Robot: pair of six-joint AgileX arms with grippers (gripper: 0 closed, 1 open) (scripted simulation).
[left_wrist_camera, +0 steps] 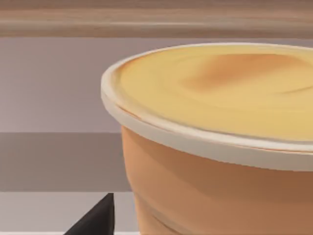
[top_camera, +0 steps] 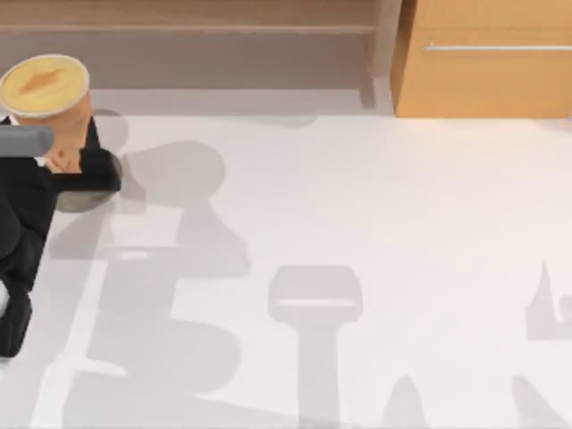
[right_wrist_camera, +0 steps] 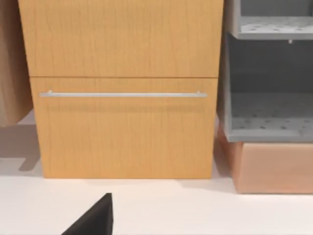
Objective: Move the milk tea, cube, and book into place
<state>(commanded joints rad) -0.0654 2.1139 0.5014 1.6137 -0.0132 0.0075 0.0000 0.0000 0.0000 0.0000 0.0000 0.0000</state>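
I am looking down on the white table [top_camera: 402, 223], which is carrying soft grey shadows across its middle and front. At its far right side a wooden cabinet [top_camera: 487, 71] is standing with a thin silver handle [top_camera: 496, 46] running across its drawer front. The right wrist view is facing that same cabinet head-on, and just beside it a grey open shelf unit [right_wrist_camera: 269, 98] is sitting on a pale wooden base [right_wrist_camera: 274, 166].

My left arm [top_camera: 22, 223] is reaching in along the table's left edge, dark and bulky. Its left gripper [top_camera: 67, 165] is sitting at the far left corner area, and I am seeing its black fingers [top_camera: 98, 165] standing open around the lower body of the milk tea [top_camera: 63, 125], not gripping it. The cup is looming large in the top view, with its shadow falling on the table well to its right, and it is standing on a round grey coaster. Its round pale-yellow lid [top_camera: 43, 85] is facing up, and the left wrist view is showing that lid and the orange-tan wall right up close.

My right gripper [right_wrist_camera: 95, 220] is parking near the cabinet, low over the table, and I cannot tell whether it is wide or narrow.
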